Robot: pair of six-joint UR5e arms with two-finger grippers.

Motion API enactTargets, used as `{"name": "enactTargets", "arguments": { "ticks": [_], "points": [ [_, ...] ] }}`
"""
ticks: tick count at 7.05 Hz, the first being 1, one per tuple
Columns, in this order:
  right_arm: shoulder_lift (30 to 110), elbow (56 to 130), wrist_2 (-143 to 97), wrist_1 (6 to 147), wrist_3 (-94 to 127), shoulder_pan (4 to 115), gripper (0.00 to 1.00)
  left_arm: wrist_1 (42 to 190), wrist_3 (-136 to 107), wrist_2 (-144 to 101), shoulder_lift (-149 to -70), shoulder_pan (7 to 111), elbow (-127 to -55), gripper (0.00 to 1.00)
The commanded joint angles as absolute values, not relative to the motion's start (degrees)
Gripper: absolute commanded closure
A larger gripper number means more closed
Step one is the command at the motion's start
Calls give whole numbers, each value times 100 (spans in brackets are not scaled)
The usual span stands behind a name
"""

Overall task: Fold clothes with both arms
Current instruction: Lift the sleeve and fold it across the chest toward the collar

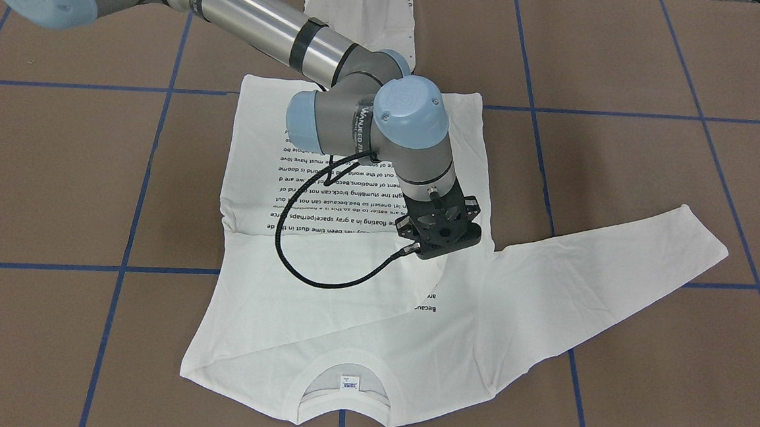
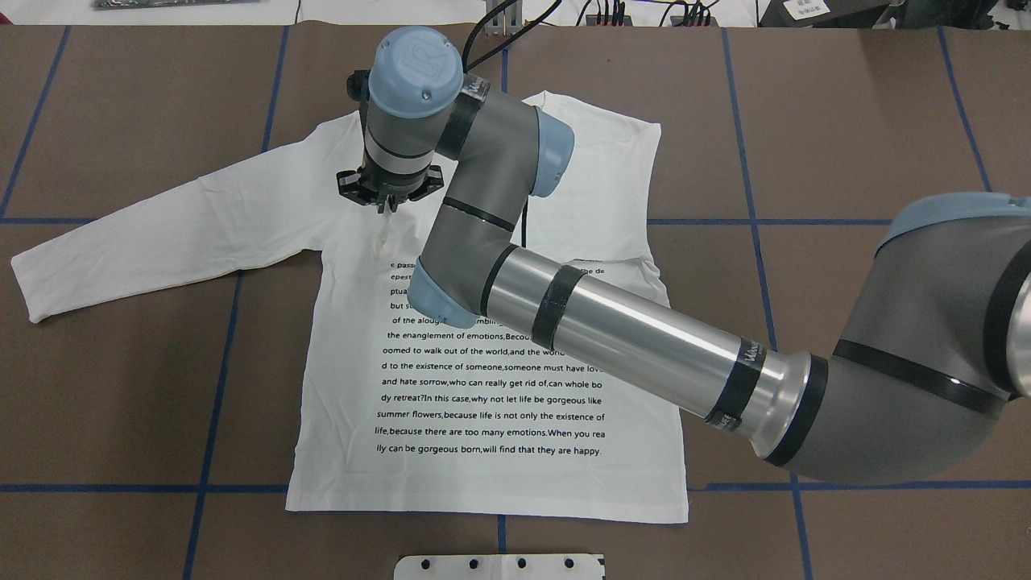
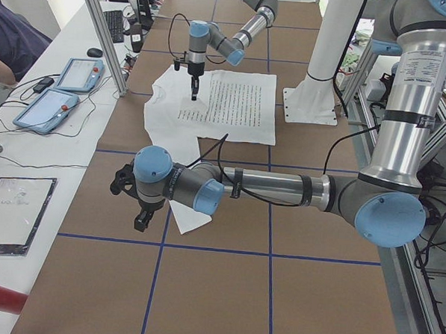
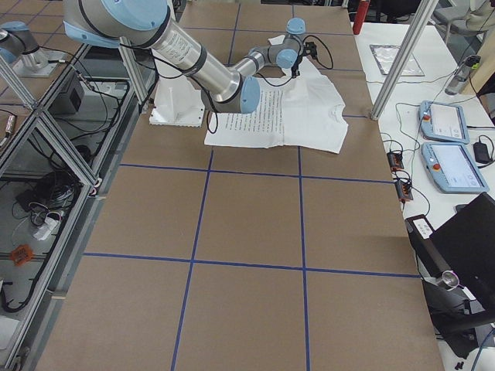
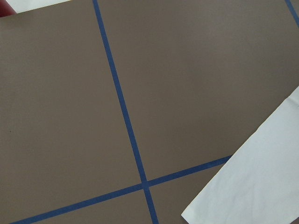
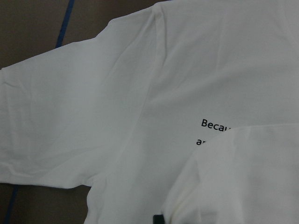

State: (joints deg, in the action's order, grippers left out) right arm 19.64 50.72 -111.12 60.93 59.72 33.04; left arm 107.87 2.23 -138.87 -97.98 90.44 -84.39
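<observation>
Matte brown table (image 2: 121, 121) | blue tape grid (image 2: 121, 487) | smooth white T-shirt (image 2: 338, 387), creased

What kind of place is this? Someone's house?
Probably a robot lab, not a house: the right arm and left arm reach over a T-shirt on a table gridded with blue tape, and control pendants lie on a side bench.

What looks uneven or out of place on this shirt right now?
The T-shirt is lopsided: one sleeve is folded across the chest, hiding part of the top lines of print, while the other sleeve lies spread out on the table. Nothing looks torn or stained.
</observation>
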Motion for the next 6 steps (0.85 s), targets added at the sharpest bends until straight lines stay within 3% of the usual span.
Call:
{"name": "enactTargets", "arguments": {
  "ticks": [1,4,6],
  "points": [
    [1846,4834,-10732,5556,6029,3076,1,10793,176,-13887,-9843,9044,-8446,1],
    [1898,4895,-10406,5633,6561,2988,1,10810,-112,-13852,-9879,9027,-8446,1],
    [2405,6240,-10450,7170,6575,3076,1,11973,-1477,-13494,-9591,8528,-8464,1]
  ]
}}
